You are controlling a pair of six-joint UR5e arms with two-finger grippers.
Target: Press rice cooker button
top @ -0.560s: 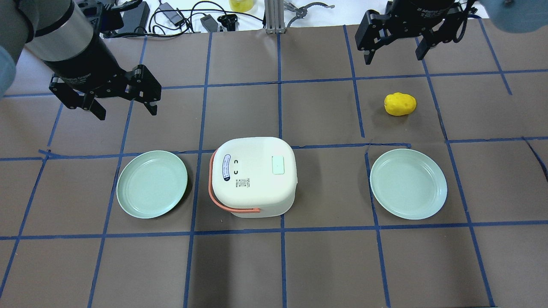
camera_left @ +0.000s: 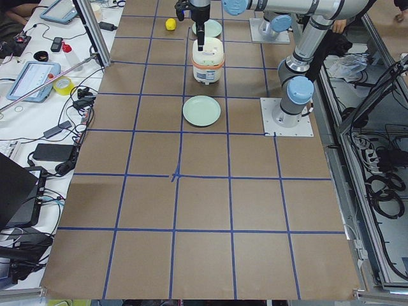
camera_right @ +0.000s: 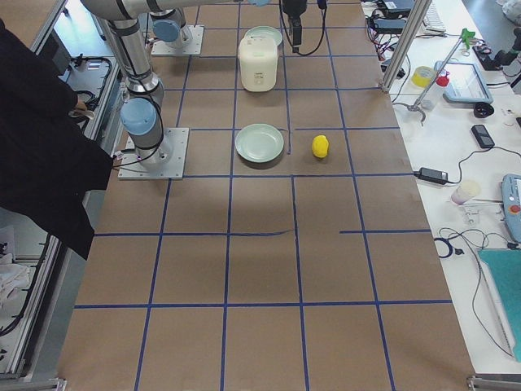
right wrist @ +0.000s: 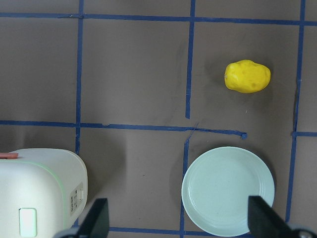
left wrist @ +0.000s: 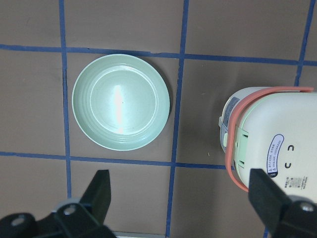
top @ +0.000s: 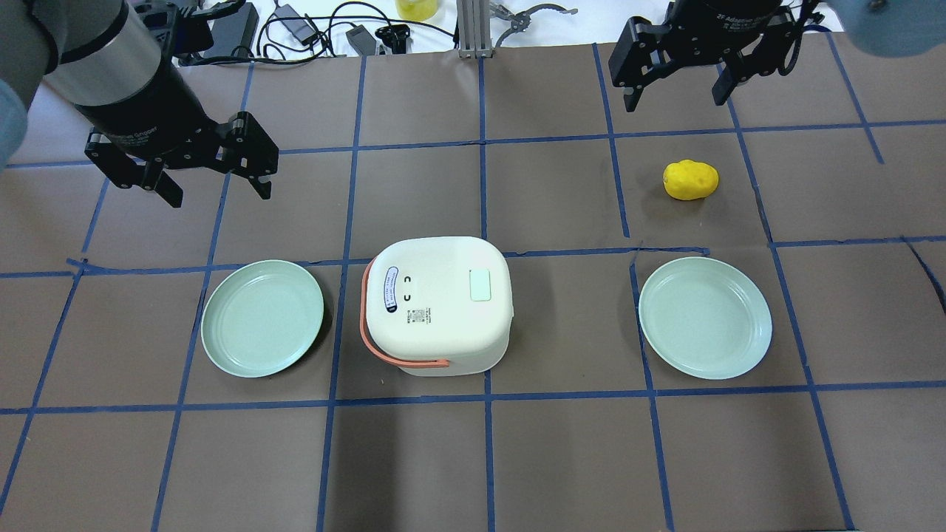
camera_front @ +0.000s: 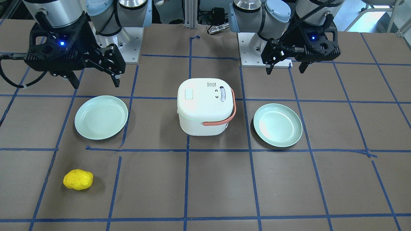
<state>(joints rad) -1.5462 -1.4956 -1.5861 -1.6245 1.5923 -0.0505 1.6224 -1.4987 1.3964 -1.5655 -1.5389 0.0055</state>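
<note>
The white rice cooker with a salmon handle stands at the table's middle, lid shut. Its pale green button sits on the lid's right side and also shows in the front view and the right wrist view. My left gripper is open and empty, hovering beyond and left of the cooker. My right gripper is open and empty, high at the far right, well away from the cooker. Neither gripper touches anything.
A green plate lies left of the cooker and another green plate lies to its right. A yellow potato-like object lies beyond the right plate. Cables and tools lie past the table's far edge.
My right gripper has barely moved in the overhead view. The left arm and the cooker have not moved.
</note>
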